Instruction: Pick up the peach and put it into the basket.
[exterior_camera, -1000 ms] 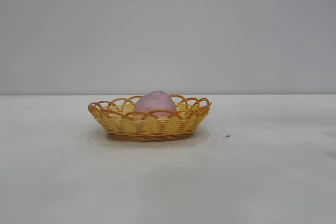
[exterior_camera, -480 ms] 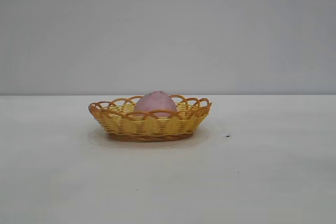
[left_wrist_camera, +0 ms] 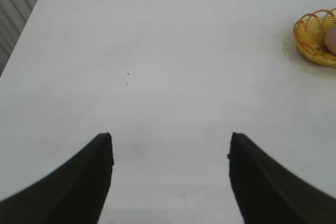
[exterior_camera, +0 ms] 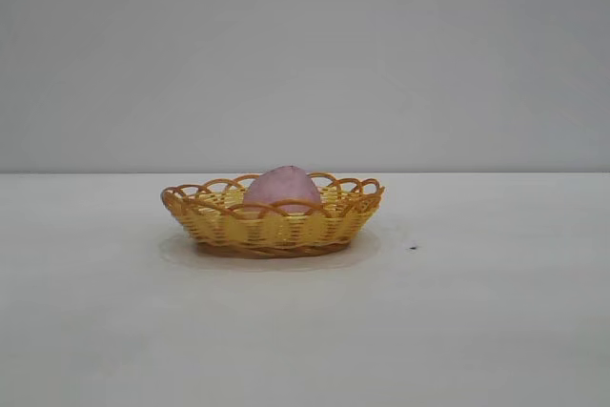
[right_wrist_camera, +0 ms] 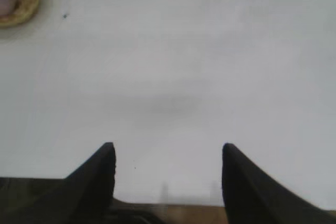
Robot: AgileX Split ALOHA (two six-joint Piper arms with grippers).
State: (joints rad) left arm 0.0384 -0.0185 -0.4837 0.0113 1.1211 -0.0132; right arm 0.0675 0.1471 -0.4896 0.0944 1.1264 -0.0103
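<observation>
— Two claws, both empty?
— Yes. The right gripper (right_wrist_camera: 168, 156) has its fingers spread over bare table (right_wrist_camera: 210, 77) with nothing between them, and the left gripper (left_wrist_camera: 170, 148) is parked likewise, well away from the work.
— And the peach (exterior_camera: 282, 188)?
— Sitting inside the wicker basket (exterior_camera: 272, 228), its top just above the looped rim. Over the last second it hasn't shifted.
— So the job?
— Done, I'd judge; nothing remains but parking.

- plain white table (exterior_camera: 496, 331), matte, with a few tiny dark specks (exterior_camera: 413, 247) on it
- bare grey-white wall (exterior_camera: 305, 54) right behind it
- pale slatted panel (left_wrist_camera: 16, 3) past one table edge
- soft, even lighting, only faint shadows
</observation>
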